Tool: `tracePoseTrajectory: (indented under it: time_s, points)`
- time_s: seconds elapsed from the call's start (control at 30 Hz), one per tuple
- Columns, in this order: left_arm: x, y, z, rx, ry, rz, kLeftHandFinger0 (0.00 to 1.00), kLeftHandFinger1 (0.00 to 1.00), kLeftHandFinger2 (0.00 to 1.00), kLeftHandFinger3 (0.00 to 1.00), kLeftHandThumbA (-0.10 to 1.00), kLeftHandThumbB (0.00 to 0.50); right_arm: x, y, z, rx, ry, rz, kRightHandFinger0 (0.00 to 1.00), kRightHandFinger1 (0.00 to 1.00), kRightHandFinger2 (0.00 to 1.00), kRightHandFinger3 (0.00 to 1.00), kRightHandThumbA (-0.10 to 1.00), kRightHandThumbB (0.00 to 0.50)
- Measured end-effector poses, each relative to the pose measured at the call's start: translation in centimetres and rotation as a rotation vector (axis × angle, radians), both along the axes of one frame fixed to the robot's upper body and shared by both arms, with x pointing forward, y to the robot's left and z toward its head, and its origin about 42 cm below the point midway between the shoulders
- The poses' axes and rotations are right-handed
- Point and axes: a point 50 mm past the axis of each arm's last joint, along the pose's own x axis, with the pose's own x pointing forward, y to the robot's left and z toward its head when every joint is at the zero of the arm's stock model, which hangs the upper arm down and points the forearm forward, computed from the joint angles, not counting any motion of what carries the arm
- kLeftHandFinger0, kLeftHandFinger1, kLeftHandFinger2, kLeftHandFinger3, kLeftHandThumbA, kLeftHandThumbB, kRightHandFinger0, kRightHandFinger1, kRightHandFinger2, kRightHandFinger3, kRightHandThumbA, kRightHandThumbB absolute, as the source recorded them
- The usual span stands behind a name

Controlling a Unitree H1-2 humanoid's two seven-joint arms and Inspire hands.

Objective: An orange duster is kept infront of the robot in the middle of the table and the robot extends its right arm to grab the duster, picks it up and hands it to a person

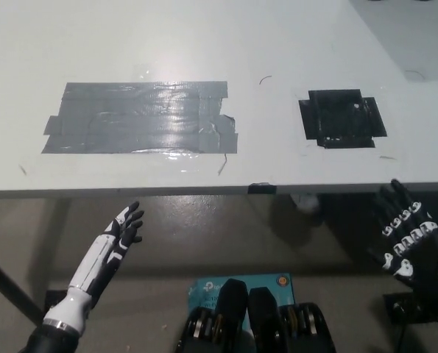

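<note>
While both hands hang empty, fingers spread | left hand (pixel 123 229) | right hand (pixel 406 237) | table (pixel 204 44): two tape patches

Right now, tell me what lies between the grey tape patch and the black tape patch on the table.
In the head view, only bare white tabletop separates the grey tape patch from the black tape patch, apart from a small dark curl-shaped mark. No duster shows.

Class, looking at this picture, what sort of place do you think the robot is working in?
Probably a robotics lab or test room: a plain white table marked with a grey tape patch and a black tape patch, with a bare floor beneath.
</note>
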Motion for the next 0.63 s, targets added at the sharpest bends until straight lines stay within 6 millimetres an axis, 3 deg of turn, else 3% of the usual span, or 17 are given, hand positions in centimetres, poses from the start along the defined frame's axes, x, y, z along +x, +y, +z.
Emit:
tracePoseTrajectory:
  time_s: [0.03,0.2,0.63]
  points:
    - [-0.3,0.0,-0.3,-0.001,0.008,0.002,1.00,1.00,1.00,1.00,0.99,0.152,0.1,0.2,-0.3,-0.021,-0.001,-0.003,1.00,1.00,1.00,1.00,0.93,0.253]
    - [-1.4,0.2,-1.3,-0.005,0.037,0.010,1.00,1.00,1.00,1.00,1.00,0.177,0.5,1.1,-1.4,-0.112,-0.008,0.007,1.00,1.00,1.00,1.00,0.92,0.235]
    - [-2.0,0.0,-1.6,0.008,0.026,0.010,1.00,1.00,1.00,1.00,1.00,0.169,0.7,0.8,-2.0,-0.253,-0.046,0.001,1.00,1.00,1.00,1.00,0.91,0.263]
